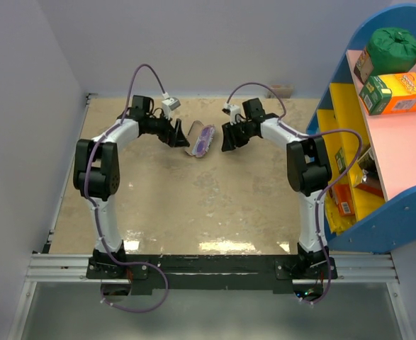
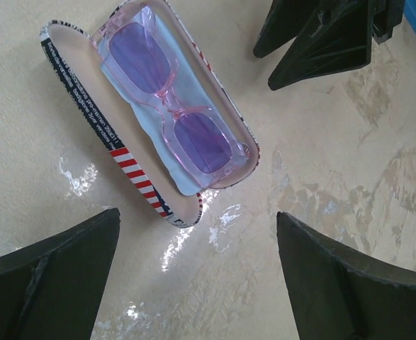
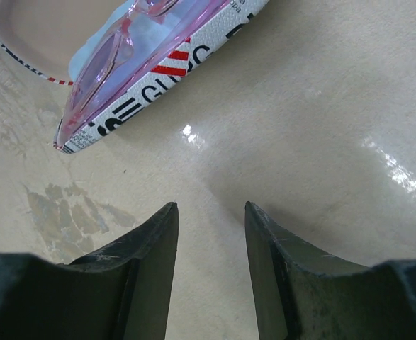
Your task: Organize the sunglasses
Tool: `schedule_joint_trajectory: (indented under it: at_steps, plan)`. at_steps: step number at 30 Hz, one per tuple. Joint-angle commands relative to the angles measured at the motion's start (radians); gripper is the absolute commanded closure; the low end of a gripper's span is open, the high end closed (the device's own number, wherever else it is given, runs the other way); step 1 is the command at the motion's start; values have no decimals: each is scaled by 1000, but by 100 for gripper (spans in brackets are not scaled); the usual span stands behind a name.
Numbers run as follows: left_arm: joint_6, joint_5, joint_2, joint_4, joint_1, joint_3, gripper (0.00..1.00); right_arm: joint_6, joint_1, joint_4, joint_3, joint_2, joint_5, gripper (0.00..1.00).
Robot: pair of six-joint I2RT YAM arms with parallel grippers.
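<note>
I see the beige table (image 1: 193, 212) filling my overhead view, with a blue-sided shelf unit (image 1: 395, 219) along its right edge. The left arm (image 1: 98, 173) and the right arm (image 1: 307, 166) both reach to the far side and face each other. The left gripper (image 1: 179, 134) has its jaws spread wide and holds nothing. The right gripper (image 3: 209, 209) has a narrower gap between its fingers, also empty. Between them on the table lies the flag-print case (image 2: 76, 106), hinged open with its lid toward the left gripper. A light blue cloth (image 2: 193, 88) lines its base, and the pink-framed sunglasses (image 2: 169, 106) lie on that cloth, lenses up.
</note>
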State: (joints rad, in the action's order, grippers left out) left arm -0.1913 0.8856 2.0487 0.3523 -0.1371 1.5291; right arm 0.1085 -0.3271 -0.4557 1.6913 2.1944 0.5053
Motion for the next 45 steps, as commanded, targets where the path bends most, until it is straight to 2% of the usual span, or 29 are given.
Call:
schedule_joint_trajectory:
  at_steps: [1, 10, 20, 28, 32, 40, 45]
  plan:
    - [33, 3, 44, -29, -1, 60, 6, 14, 0, -1, 64, 31, 56, 55]
    - [98, -20, 119, -59, 5, 138, 11, 34, -1, -17, 119, 83, 78, 58]
    - [185, 30, 243, -79, 16, 247, 23, 26, -10, -5, 171, 139, 93, 60]
    - [216, 75, 261, -92, 16, 249, 34, 20, -38, 11, 196, 162, 88, 62]
    - [233, 110, 254, -108, 14, 240, 43, 20, -55, 15, 199, 166, 81, 62]
    - [245, 124, 243, -133, -1, 217, 50, 20, -70, 14, 211, 168, 65, 64]
    - [245, 131, 246, -133, -13, 217, 57, 22, -70, 8, 220, 169, 42, 65]
